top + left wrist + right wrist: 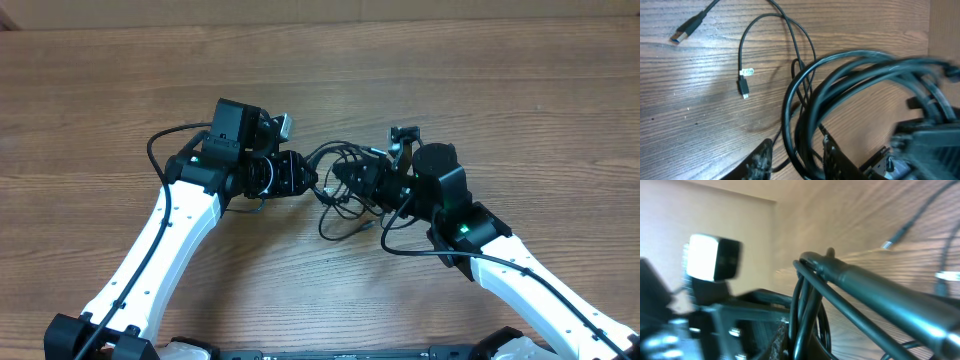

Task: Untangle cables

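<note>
At mid-table, draw left gripper [306,182] and right gripper [354,180], the left part open and the right shut, slowly apart, easing the bunched cables [340,200] loose without tightening knots.

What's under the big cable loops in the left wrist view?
Wood table, with a slack cord lying on it, ending in a small plug. Whatever lies directly beneath the loops themselves is covered.
</note>
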Tool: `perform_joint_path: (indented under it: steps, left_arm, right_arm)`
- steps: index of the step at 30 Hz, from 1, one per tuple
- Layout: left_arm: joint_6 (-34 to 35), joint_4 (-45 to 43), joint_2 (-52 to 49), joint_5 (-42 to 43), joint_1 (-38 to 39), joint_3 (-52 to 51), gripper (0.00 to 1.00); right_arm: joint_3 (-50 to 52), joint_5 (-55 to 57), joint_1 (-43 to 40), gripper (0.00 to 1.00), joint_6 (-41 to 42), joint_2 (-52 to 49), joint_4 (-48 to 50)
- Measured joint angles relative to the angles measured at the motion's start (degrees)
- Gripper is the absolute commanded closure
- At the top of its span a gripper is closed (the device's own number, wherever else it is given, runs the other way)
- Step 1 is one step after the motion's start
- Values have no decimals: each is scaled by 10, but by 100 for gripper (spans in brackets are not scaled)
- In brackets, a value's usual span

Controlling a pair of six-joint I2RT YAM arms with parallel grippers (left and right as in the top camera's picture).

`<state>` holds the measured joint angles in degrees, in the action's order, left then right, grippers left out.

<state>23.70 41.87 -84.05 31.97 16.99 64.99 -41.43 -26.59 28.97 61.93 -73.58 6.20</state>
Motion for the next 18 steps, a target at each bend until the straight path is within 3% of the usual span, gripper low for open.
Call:
perform_joint_path:
  steps: [4,9,18]
  left_arm:
    - [-1,0,0,4,0,0,70]
    - [-1,-1,0,6,0,0,87]
    - [-2,0,0,4,0,1,90]
  right_arm:
    - [0,-9,0,96,26,0,26]
    - [0,-20,0,96,37,0,12]
    - [0,-31,0,96,29,0,-47]
